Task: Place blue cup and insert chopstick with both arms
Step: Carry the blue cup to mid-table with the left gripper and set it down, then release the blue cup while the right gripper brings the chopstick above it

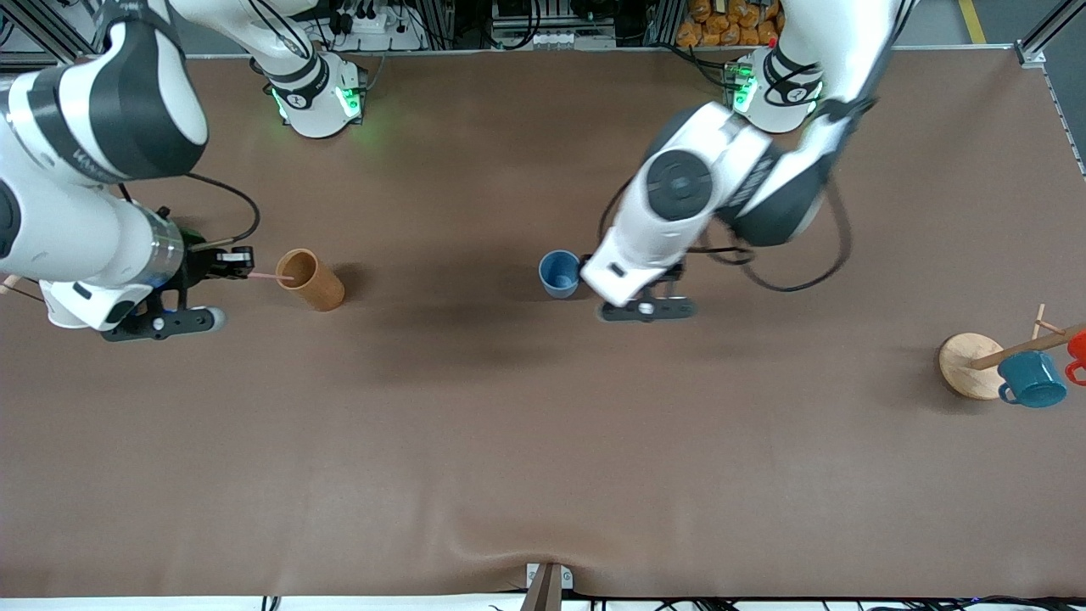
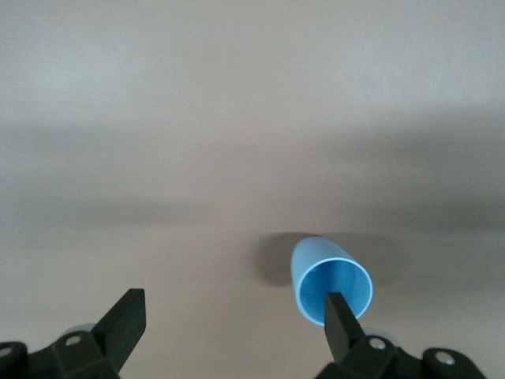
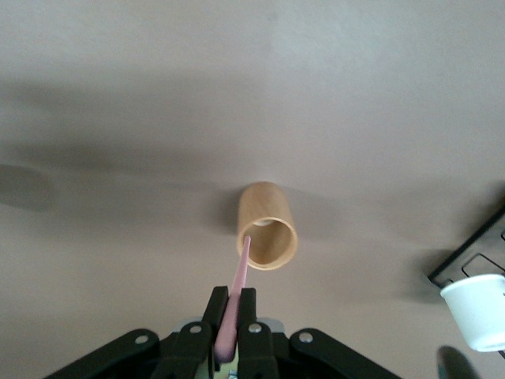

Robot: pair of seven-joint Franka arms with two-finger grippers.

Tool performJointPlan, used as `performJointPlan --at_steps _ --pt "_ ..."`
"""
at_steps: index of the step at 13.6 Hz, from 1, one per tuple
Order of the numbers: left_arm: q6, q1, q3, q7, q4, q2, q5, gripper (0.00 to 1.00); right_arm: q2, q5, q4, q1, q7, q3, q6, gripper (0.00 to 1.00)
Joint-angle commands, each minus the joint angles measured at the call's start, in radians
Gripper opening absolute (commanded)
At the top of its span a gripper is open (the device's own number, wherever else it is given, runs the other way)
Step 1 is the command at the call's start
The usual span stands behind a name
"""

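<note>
Chopstick (image 3: 237, 292) clamped in right end effector (image 3: 233, 312); left end effector (image 2: 233, 320) gapes, empty, beside blue cup (image 2: 331, 280).

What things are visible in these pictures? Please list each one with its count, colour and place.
blue cup: one, light blue, upright mid-table.
chopstick: one, pale pink, held by the right tool, tip at the brown cup's rim.
brown cup: one, tan, toward the right arm's end.
mug stand: one, light wood, at the left arm's end.
teal mug: one, on the stand.
white cup: one, beside the right tool.
left tool: open, beside the blue cup.
right tool: shut on the chopstick.
</note>
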Motion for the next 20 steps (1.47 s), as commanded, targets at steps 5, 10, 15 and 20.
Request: performJointPlan --at_steps 5,10,15,20 --pt "-0.152 0.224 -0.009 0.073 0.006 -0.192 0.02 1.0 0.033 0.117 0.038 0.144 0.014 0.023 0.233 0.0" --pt "-0.233 0.39 -0.019 0.369 0.006 -0.257 0.02 1.0 0.081 0.104 0.03 0.327 0.054 0.021 0.411 0.0" --pt "-0.323 0.404 0.058 0.559 -0.015 -0.365 0.014 1.0 0.112 0.078 0.03 0.44 0.18 0.02 0.451 0.0" --pt "-0.395 0.381 0.207 0.619 -0.023 -0.447 -0.065 1.0 0.132 0.081 0.03 0.523 0.239 0.02 0.493 0.0"
